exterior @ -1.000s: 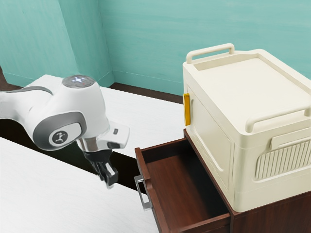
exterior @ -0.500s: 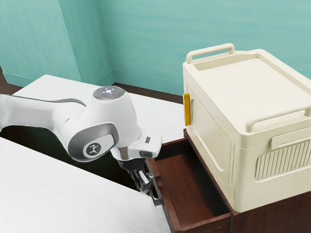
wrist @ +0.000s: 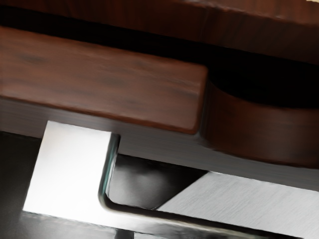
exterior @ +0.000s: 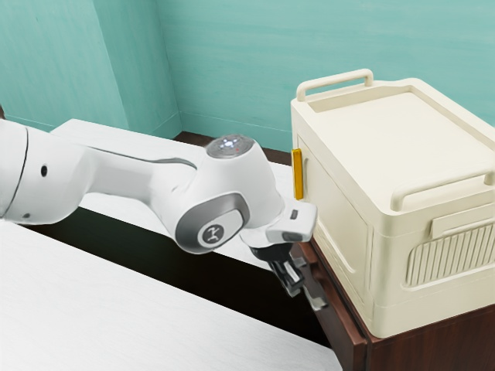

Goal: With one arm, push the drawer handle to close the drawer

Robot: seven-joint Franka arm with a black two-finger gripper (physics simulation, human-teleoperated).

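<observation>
White tabletop (exterior: 116, 301), teal walls (exterior: 309, 46), drawer (wrist: 99, 77) slightly open.

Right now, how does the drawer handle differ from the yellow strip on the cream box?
Colour: the drawer handle is shiny silver-grey metal, while the strip is yellow. Pose: the drawer handle runs level along the drawer, while the strip stands upright on the cream box. Shape: the drawer handle is a bent bar with a gap behind it, while the strip is straight. Both are narrow.
</observation>
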